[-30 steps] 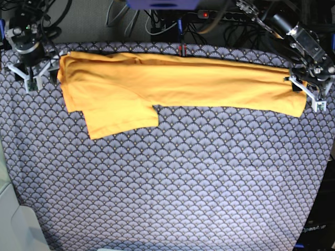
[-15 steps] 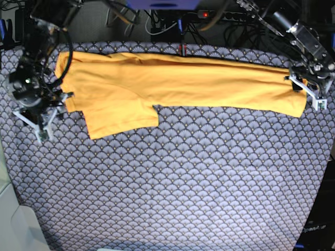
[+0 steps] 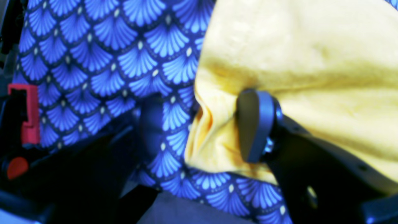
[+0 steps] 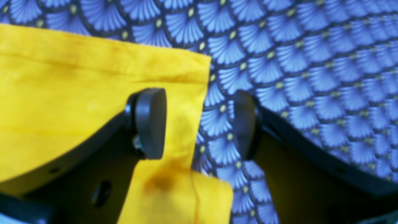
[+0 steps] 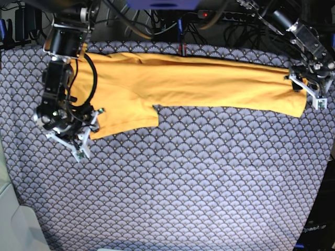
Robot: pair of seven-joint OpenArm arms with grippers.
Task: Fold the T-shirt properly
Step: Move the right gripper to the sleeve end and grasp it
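Blue-grey scallop-patterned cloth covers the whole tabletop; near half of it carries nothing but the pattern. Further in, the T-shirt lies flat as a long yellow-orange band folded lengthwise, running side to side across the far part of the cloth, with one short sleeve sticking out toward the camera at the base view's left end. Right gripper sits at that sleeve's outer near corner, arm reaching down over the shirt's left end. Right wrist view: jaws well apart, one pad over the yellow fabric just inside the sleeve hem, the other pad over bare cloth past the edge, so the hem edge lies between them; nothing clamped. A second yellow layer shows below the hem corner there. Left gripper is at the far right end of the band, at the shirt's end edge. Left wrist view: jaws part open, one pad against a bunched, puckered fold of the T-shirt, the other finger dark and blurred over the patterned cloth; fabric edge sits between them, not pinched. Can't tell if either pad actually presses the fabric down. Cables and dark gear beyond the far tabletop edge.
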